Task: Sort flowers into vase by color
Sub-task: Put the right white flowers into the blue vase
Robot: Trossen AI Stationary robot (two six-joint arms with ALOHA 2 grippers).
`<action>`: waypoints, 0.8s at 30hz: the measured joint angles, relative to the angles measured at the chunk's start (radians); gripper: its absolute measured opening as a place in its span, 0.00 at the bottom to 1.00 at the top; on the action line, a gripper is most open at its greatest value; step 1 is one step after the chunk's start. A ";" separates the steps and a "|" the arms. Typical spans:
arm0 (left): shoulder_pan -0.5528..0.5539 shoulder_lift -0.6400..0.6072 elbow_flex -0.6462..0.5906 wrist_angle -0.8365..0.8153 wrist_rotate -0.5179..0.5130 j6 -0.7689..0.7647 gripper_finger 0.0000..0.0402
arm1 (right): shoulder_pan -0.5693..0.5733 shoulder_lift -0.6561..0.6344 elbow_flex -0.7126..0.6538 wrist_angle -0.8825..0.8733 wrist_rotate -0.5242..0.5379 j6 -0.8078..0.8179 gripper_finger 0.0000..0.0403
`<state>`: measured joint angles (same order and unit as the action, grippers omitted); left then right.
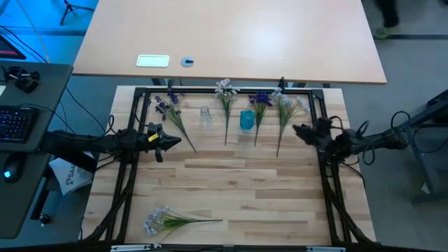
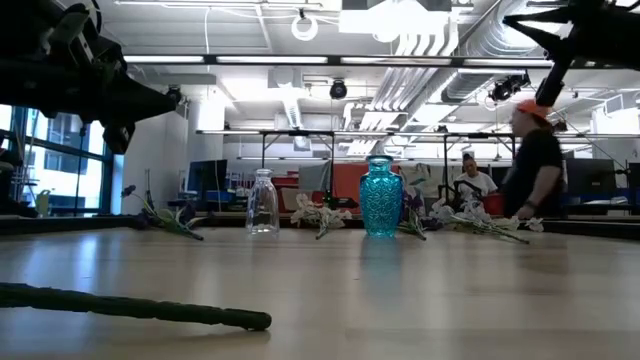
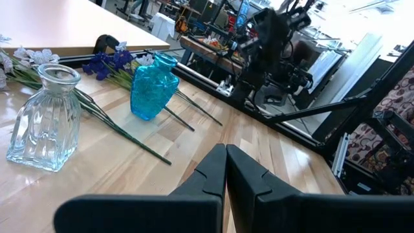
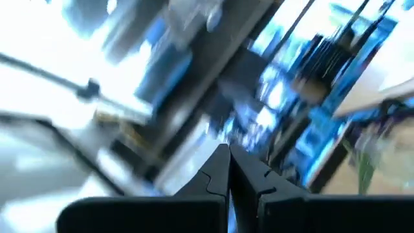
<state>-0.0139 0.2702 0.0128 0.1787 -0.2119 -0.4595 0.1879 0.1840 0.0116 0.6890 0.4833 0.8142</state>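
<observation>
Two purple sprigs (image 1: 170, 112) (image 1: 259, 106) and two white sprigs (image 1: 226, 103) (image 1: 285, 110) lie flat along the far edge, stems pointing toward the near side. Another pale sprig (image 1: 171, 221) lies near the front left; its stem (image 2: 130, 305) shows close in the low view. A clear glass vase (image 1: 205, 116) (image 3: 44, 120) and a blue vase (image 1: 247, 120) (image 3: 152, 87) stand upright among the far flowers. My left gripper (image 1: 187, 145) (image 3: 226, 158) hovers shut at the left, level, pointing toward the vases. My right gripper (image 1: 297, 130) (image 4: 229, 158) is shut at the right, tipped upward.
A black frame (image 1: 231, 89) borders the wooden work top. A pale table (image 1: 231, 38) stands beyond the far edge, with a white card (image 1: 152, 61) on it. A keyboard (image 1: 15, 122) sits off to the left. People (image 2: 530, 160) are in the room behind. The middle of the wooden top (image 1: 231, 182) is bare.
</observation>
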 joint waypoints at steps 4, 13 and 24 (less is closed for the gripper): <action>0.000 0.000 0.000 0.000 0.000 0.000 0.00 | 0.007 0.094 0.075 0.045 -0.024 0.041 0.00; 0.000 0.000 0.000 -0.001 0.000 0.000 0.00 | -0.024 0.562 0.497 -0.519 0.152 -0.013 0.01; 0.000 0.000 0.000 -0.002 0.000 0.000 0.00 | -0.320 0.886 0.728 -1.499 -0.104 0.478 0.42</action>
<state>-0.0139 0.2702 0.0128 0.1772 -0.2120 -0.4598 -0.1322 1.0696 0.7395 -0.8102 0.3798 1.2919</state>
